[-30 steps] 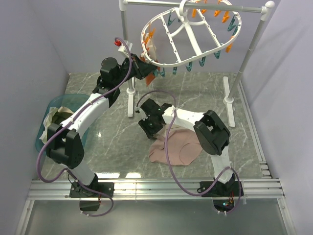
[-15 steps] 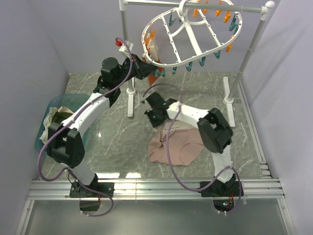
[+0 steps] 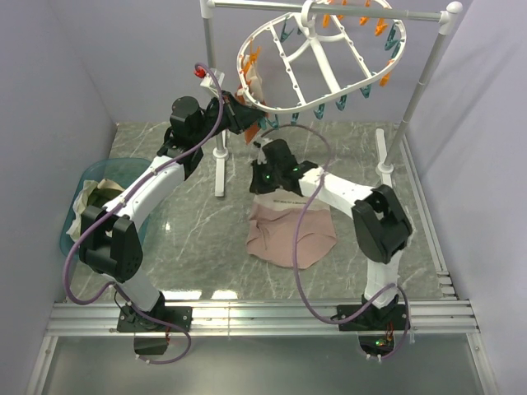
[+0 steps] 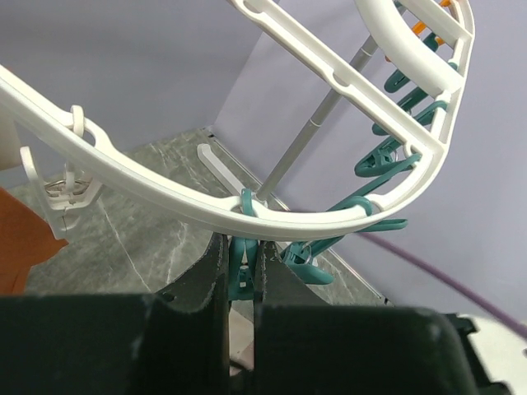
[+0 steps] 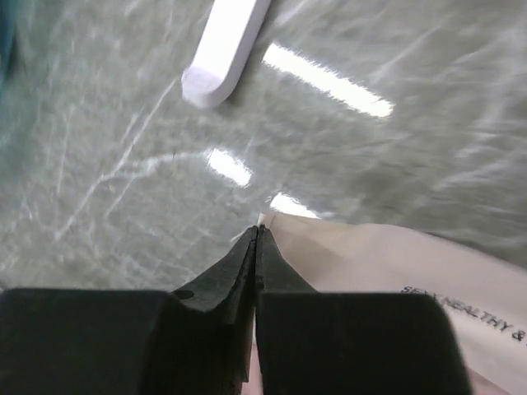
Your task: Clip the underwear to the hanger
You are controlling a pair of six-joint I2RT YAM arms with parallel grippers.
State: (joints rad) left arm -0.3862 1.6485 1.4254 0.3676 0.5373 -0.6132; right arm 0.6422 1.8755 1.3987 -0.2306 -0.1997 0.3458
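Note:
The white oval hanger hangs from the rail at the back, with orange and teal pegs on its rim. My left gripper is under its near-left rim, shut on a teal peg. My right gripper is just below and to the right of the left one, shut on the top corner of the pinkish-beige underwear. The cloth hangs from the jaws and its lower part lies on the table. In the right wrist view the jaw tips pinch the printed waistband edge.
A teal basin with olive-green and white cloth sits at the left. The white pole stand carries the rail; its left foot lies near my right gripper. A rust-orange garment hangs at the hanger's left.
My right gripper has moved back and up toward the hanger, drawing the underwear up off the table. The left arm has not moved.

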